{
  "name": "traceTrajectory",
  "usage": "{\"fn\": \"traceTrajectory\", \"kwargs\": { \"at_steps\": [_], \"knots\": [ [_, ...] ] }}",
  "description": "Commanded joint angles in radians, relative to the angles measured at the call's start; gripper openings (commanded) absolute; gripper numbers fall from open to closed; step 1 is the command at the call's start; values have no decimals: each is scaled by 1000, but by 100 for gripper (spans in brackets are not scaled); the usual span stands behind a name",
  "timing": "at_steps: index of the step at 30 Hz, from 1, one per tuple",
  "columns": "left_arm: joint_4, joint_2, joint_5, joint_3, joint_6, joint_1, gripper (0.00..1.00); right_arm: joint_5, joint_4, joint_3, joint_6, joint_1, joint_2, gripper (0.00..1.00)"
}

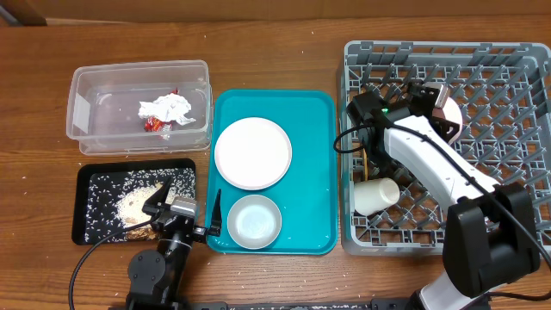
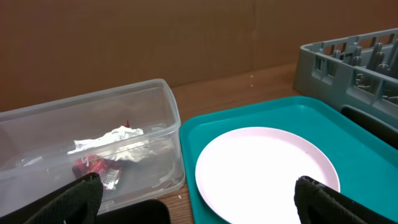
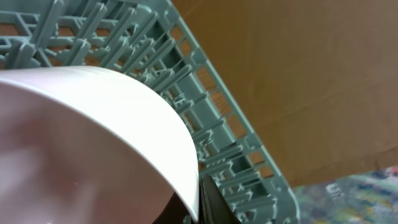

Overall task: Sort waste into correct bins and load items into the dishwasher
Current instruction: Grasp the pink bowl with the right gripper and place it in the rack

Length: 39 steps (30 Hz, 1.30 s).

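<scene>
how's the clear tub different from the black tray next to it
The clear tub is deep and see-through; the black tray is shallow and opaque. The tub holds a crumpled white napkin and a red wrapper, while the tray holds scattered rice grains with brownish scraps. The tub sits farther back, the tray nearer the robot. Both are rectangular, similar in footprint, and lie left of the teal tray.
</scene>
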Motion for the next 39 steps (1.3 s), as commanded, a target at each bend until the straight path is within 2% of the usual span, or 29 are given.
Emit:
{"fn": "traceTrajectory", "kwargs": {
  "at_steps": [1, 12, 18, 21, 22, 25, 29, 31, 33, 36, 39],
  "knots": [
    [4, -11, 10, -7, 16, 6, 100, 80, -1, 20, -14, -14, 6, 4],
    [4, -11, 10, -7, 15, 6, 100, -53, 80, 3, -102, -109, 7, 4],
    [4, -11, 10, -7, 15, 6, 100, -97, 36, 3, -98, -4, 7, 4],
    [4, -11, 10, -7, 15, 6, 100, -102, -35, 3, 14, 68, 7, 4],
    [4, -11, 10, -7, 15, 6, 100, -105, -50, 3, 43, 81, 7, 8],
    [4, -11, 10, -7, 15, 6, 100, -106, -109, 10, 141, 112, 5, 47],
    [5, -11, 10, -7, 15, 6, 100, -198, -197, 83, 205, 159, 3, 66],
    [4, -11, 10, -7, 15, 6, 100, -293, -222, 135, 204, 192, 3, 73],
    [4, -11, 10, -7, 15, 6, 100, -444, -219, 191, 138, 231, 3, 74],
    [4, -11, 10, -7, 15, 6, 100, -740, -117, 230, -110, 288, 3, 72],
    [4, -11, 10, -7, 16, 6, 100, -1162, 20, 226, -326, 333, 3, 72]
  ]
}}
